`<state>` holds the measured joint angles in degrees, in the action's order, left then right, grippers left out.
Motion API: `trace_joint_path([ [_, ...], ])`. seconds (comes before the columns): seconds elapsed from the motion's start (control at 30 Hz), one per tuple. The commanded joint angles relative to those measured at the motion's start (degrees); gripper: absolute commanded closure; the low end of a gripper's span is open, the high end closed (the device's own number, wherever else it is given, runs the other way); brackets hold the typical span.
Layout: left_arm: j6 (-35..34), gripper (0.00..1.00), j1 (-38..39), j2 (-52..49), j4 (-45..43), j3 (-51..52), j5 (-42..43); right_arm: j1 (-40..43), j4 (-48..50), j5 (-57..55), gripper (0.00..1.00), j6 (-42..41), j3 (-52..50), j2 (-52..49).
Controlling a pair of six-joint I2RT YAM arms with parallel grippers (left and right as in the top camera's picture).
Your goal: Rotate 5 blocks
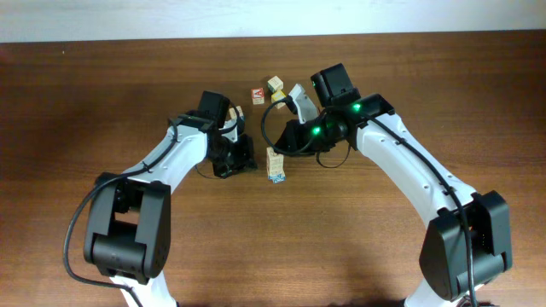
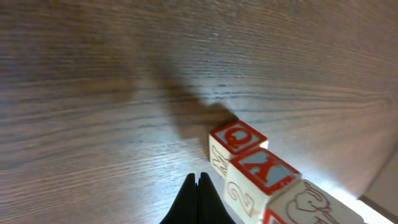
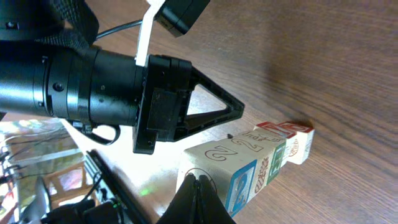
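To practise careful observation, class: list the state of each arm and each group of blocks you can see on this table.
Left arm: jaws shut, gripping nothing.
Right arm: jaws shut, gripping nothing.
Tower of blocks: stacked one on top of another, standing upright.
Red-faced block: separate, apart from the tower.

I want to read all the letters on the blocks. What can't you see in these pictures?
- Overhead: prints on the tower of blocks are too small to read.
- Left wrist: the elephant block is cut off by the bottom edge.
- Right wrist: the right gripper covers part of the nearest block.
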<state>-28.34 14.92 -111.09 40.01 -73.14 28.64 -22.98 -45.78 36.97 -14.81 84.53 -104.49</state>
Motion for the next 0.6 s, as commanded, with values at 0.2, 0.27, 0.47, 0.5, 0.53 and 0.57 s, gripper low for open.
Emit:
trace_joint_path([
  [0.2,-0.35,1.0,-0.07,1.51,-0.24,-1.05,-3.63,-0.52,-0.98,-10.47,0.96,0.35,-1.27,-1.68],
  [0.27,-0.35,1.0,-0.07,1.51,-0.33,-1.05,-3.63,-0.63,-1.18,-10.45,0.96,0.35,-1.25,-1.68],
  [0.47,-0.33,1.0,-0.07,1.51,-0.35,-1.05,-3.63,-0.63,-1.62,-8.92,0.96,0.35,-1.25,-1.68],
  [0.5,-0.33,1.0,-0.07,1.51,-0.33,-1.05,-3.63,-0.63,-1.77,-8.94,0.96,0.35,-1.25,-1.68],
  [0.53,-0.35,1.0,-0.07,1.51,-0.33,-1.05,-3.58,-0.63,-1.86,-8.94,0.96,0.35,-1.25,-1.68],
  [0.57,-0.35,1.0,-0.04,1.51,-0.31,-1.05,-3.37,-0.63,-1.88,-8.94,0.96,0.35,-1.25,-1.68],
])
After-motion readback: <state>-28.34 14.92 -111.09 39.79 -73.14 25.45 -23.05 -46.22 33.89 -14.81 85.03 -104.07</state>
